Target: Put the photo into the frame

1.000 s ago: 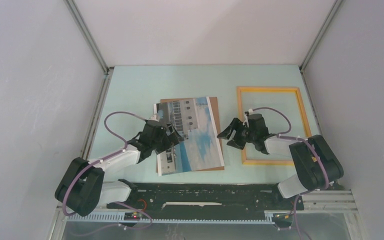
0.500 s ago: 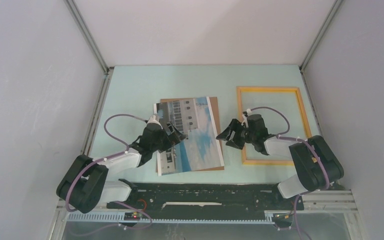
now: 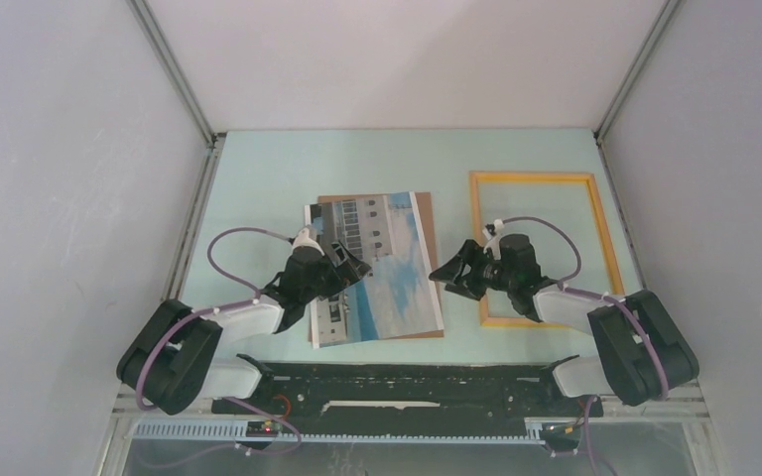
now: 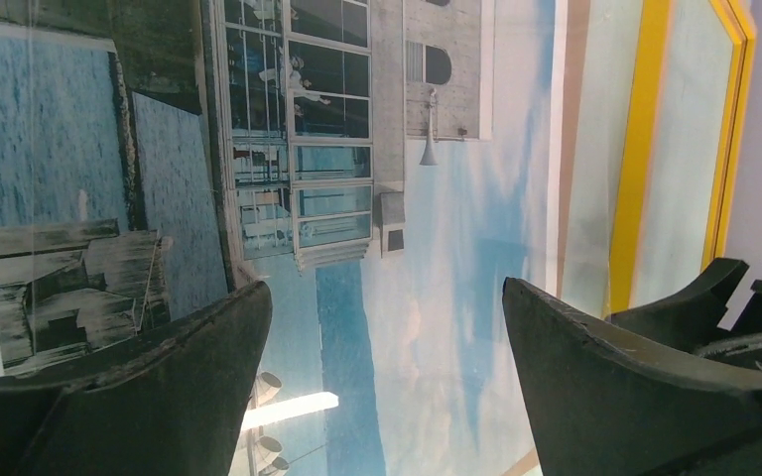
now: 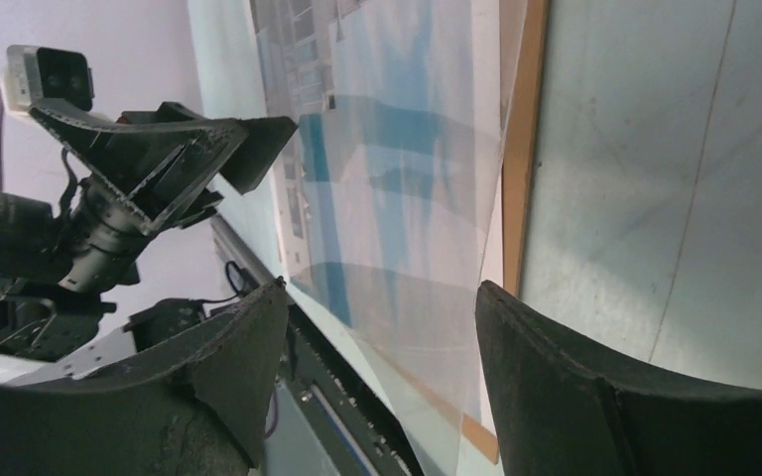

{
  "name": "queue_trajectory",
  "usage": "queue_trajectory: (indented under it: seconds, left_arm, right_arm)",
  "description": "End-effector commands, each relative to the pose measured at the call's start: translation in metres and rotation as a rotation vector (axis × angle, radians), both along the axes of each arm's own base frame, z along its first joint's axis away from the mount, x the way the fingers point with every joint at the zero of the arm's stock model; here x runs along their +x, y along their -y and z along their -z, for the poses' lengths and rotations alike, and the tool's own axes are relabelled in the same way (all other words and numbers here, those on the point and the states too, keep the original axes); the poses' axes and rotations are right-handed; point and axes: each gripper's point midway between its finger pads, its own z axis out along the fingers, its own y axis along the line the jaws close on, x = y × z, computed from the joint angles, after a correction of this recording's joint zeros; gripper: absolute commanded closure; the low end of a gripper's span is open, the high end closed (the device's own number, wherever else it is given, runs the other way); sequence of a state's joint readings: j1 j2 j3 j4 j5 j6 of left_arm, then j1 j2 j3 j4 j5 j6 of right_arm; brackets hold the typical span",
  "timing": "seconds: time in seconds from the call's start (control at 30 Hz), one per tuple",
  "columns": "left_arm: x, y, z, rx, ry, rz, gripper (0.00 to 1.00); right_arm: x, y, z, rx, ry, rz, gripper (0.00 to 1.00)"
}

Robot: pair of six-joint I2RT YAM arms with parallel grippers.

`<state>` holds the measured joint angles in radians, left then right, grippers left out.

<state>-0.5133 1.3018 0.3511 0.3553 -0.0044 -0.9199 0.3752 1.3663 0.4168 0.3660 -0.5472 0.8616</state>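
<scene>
The photo (image 3: 392,268), a white building under blue sky, lies on a brown backing board (image 3: 423,210) at mid table. My left gripper (image 3: 345,266) hovers open over the photo's left half; in its wrist view the photo (image 4: 437,198) fills the space between the spread fingers (image 4: 159,367). My right gripper (image 3: 454,276) stands open at the photo's right edge. In the right wrist view a clear film over the photo (image 5: 407,178) lifts up a little and reaches in between the jaws. The yellow frame (image 3: 536,178) lies flat to the right, seen also as the frame (image 4: 640,149) beyond the photo.
Grey walls close in the pale green table (image 3: 357,169) on three sides. A black rail (image 3: 407,382) runs along the near edge between the arm bases. The right forearm lies over the frame's lower edge. The left gripper (image 5: 169,149) shows in the right wrist view.
My right gripper has risen slightly at the photo's right edge and its jaws have narrowed a little. The left arm has shifted only slightly. Photo and frame lie where they were.
</scene>
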Motion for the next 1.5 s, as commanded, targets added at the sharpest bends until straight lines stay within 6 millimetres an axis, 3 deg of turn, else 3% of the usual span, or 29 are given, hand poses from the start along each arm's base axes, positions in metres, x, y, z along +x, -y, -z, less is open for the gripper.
queue_trajectory:
  seconds: [0.0,0.2,0.47,0.7,0.9,0.97,1.03,1.17,1.27,1.47]
  left_arm:
    - [-0.046,-0.026,0.055,0.128,-0.202,-0.008,0.00]
    - [-0.045,-0.020,0.049,0.110,-0.187,0.001,0.00]
    - [-0.049,-0.012,0.047,0.086,-0.190,0.019,0.00]
    - [-0.049,-0.005,0.040,0.070,-0.172,0.035,0.00]
    - [-0.047,-0.003,0.028,0.072,-0.136,0.052,0.00]
    - [-0.045,-0.001,0.017,0.074,-0.108,0.075,0.00]
    - [-0.044,0.003,0.000,0.070,-0.064,0.116,0.00]
    - [-0.041,0.005,-0.044,0.056,0.063,0.168,0.00]
    - [-0.042,-0.005,-0.072,0.081,0.133,0.160,0.00]
    - [-0.038,-0.023,-0.093,0.048,0.193,0.085,0.00]
  right_arm:
    - [-0.014,-0.017,-0.035,0.185,0.012,-0.055,0.24]
    - [-0.007,-0.017,-0.041,0.241,-0.017,0.018,0.31]
    - [-0.008,-0.028,-0.068,0.379,0.019,0.032,0.36]
    - [0.003,-0.038,-0.044,0.269,0.006,0.072,0.48]
    - [0.010,-0.034,-0.028,0.162,0.020,0.096,0.76]
    - [0.013,-0.030,-0.026,0.098,0.042,0.092,0.91]
    - [0.012,-0.024,-0.025,0.033,0.068,0.085,1.00]
    - [0.005,-0.010,-0.034,-0.068,0.151,0.042,1.00]
    - [-0.003,-0.002,-0.045,-0.112,0.228,-0.003,1.00]
    - [-0.028,0.011,-0.070,-0.093,0.324,-0.129,1.00]
